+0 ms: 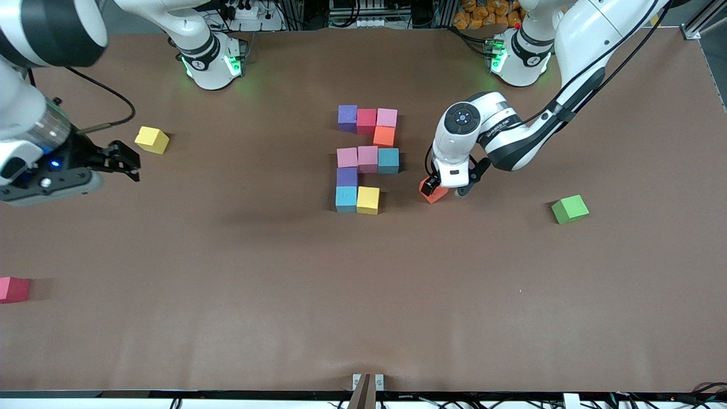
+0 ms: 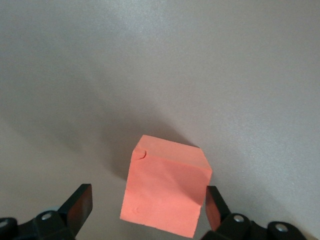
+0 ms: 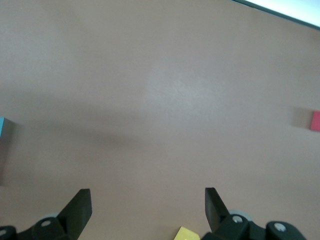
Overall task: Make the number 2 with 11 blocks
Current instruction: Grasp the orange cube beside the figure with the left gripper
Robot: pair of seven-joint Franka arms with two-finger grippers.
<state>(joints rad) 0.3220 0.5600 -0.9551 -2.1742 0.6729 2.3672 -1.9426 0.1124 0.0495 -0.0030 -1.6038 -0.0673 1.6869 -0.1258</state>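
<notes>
orange block: the loose orange cube [image 1: 433, 191] sits on the table [image 1: 238, 318] just beside the digit, toward the left arm's end, level with the digit's bottom row.
block vs claw: in the left wrist view the cube [image 2: 167, 192] lies between the two fingers [image 2: 79, 205], with a gap showing only on the left side. It is turned a little against the finger line, so a corner rather than a flat face points at one pad.
left gripper: the left gripper [image 1: 448, 187] is low over the cube with jaws spread wide and nothing pinched. Contact is not evident.
the number 2: the part-built digit [image 1: 368, 159] reads top row purple, red, pink; an orange cube under the pink one; a middle row of pink, pink and blue; a purple cube under the first pink; then light blue and yellow on the bottom row.
open slot: judging by the shape, the bottom row lacks its third cube, next to the yellow block [image 1: 368, 200]. That slot lies between the yellow block and the orange cube.
nearer arm: the left arm, by a wide margin.
right gripper: the right gripper [image 1: 122, 162] moves with fingers apart and empty, near the table's right-arm end beside a spare yellow cube [image 1: 152, 140].
strays: a green cube [image 1: 569, 209] and a red cube [image 1: 13, 289] lie well apart from the digit.
</notes>
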